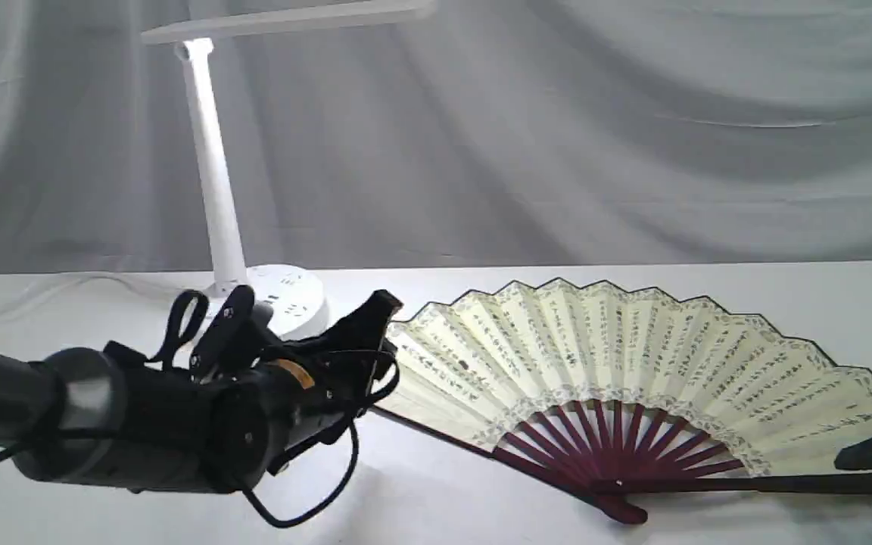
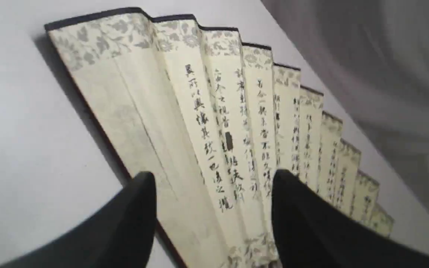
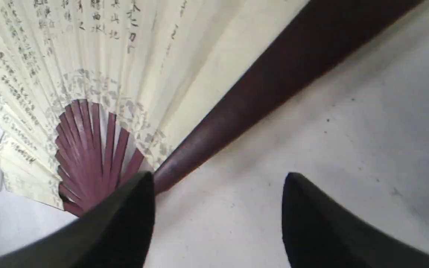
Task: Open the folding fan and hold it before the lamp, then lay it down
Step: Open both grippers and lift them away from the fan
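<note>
open fan (image 1: 618, 341) flat on the table (image 1: 481, 499), right of the lamp (image 1: 213, 166)
pleated cream paper, maroon wooden ribs; pivot near, arc rearward, long axis left-right. left gripper (image 2: 214, 178) and right gripper (image 3: 216, 178) spread, empty.

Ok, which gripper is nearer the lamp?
Left. The left gripper is open near the lamp base, over the left end of the folding fan; the right gripper, open, is at its far right guard.
</note>
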Controlling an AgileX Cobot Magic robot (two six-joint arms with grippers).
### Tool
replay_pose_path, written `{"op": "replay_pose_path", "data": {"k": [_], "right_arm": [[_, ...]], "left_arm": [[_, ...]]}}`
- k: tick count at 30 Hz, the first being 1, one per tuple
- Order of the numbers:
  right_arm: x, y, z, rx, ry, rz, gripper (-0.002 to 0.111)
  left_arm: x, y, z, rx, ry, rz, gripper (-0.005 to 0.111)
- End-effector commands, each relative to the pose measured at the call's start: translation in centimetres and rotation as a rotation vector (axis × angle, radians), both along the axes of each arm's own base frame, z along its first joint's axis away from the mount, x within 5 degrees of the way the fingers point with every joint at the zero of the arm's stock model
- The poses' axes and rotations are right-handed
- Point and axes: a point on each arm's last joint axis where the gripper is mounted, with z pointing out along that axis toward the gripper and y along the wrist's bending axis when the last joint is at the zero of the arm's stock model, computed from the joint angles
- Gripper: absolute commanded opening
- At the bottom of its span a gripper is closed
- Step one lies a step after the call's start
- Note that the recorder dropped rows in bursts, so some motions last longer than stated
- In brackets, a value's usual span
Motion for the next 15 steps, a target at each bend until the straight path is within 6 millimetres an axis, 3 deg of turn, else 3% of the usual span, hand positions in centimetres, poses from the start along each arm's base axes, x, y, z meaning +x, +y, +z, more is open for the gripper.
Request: {"op": "replay_pose_path", "data": {"k": [1,4,11,15], "right_arm": [[-0.8,0.2,1.7,-0.056,0.028,0.031,0.052],[-0.7,1.3,3.7,-0.050,-0.019,0.118,0.050],[-0.3,4.1,8.0,-0.291,-0.035,0.372,0.048],[-0.2,5.8,9.3,-0.418,0.005,0.483,0.048]], "left_arm": [[0.0,0.2,1.6,0.132,0.023,-0.133,0.047],[0.0,0.8,2.4,0.170,0.110,-0.188,0.045],[-0.5,2.4,4.3,0.387,0.269,-0.458,0.043],[-1.0,4.6,5.3,0.515,0.406,-0.560,0.027]]}}
